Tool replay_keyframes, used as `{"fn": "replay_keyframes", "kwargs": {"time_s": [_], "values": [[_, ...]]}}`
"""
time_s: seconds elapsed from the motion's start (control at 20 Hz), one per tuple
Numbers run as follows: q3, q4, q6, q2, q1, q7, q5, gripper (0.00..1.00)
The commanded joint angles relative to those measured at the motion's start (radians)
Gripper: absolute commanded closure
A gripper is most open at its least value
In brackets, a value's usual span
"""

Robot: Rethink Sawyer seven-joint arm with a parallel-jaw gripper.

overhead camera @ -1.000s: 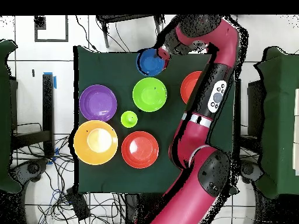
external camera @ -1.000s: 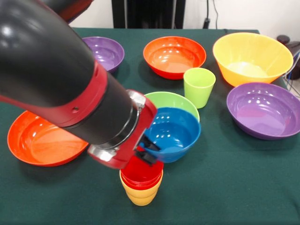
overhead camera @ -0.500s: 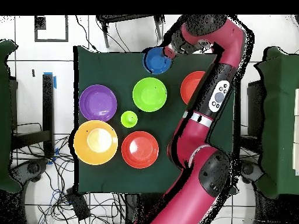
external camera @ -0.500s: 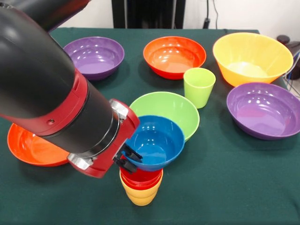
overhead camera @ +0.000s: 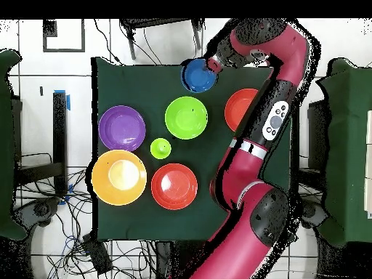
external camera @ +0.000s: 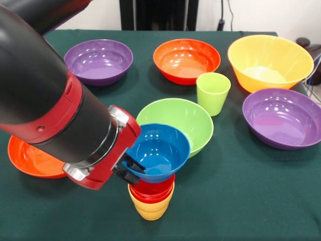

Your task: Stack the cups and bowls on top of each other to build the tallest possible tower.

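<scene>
At the far left of the front view, a red-orange bowl lies mostly hidden under the red and black arm, which fills the left half of the frame. Above it, in the upper left, a purple bowl sits upright on the green table. At the arm's end, the gripper is clamped on the left rim of the small blue bowl, holding it slightly tilted right above the red cup; whether the bowl touches the cup's rim is hard to tell. The red cup is nested in the yellow cup, low in the frame's centre. Just behind the blue bowl stands the light green bowl. Upper centre holds a second red-orange bowl, with the light green cup near its lower right. At the upper right sits the large yellow bowl, and below it a second purple bowl.
</scene>
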Motion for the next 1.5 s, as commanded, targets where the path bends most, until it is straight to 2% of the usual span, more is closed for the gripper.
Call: {"fn": "replay_keyframes", "kwargs": {"time_s": [0.05,0.7,1.5], "values": [[-0.110,-0.043,-0.092,-0.006,-0.002,-0.068,-0.024,1.00],[-0.062,-0.077,-0.108,0.005,0.012,-0.096,-0.053,1.00],[-0.123,-0.027,-0.126,0.008,0.004,-0.013,0.025,1.00]]}}
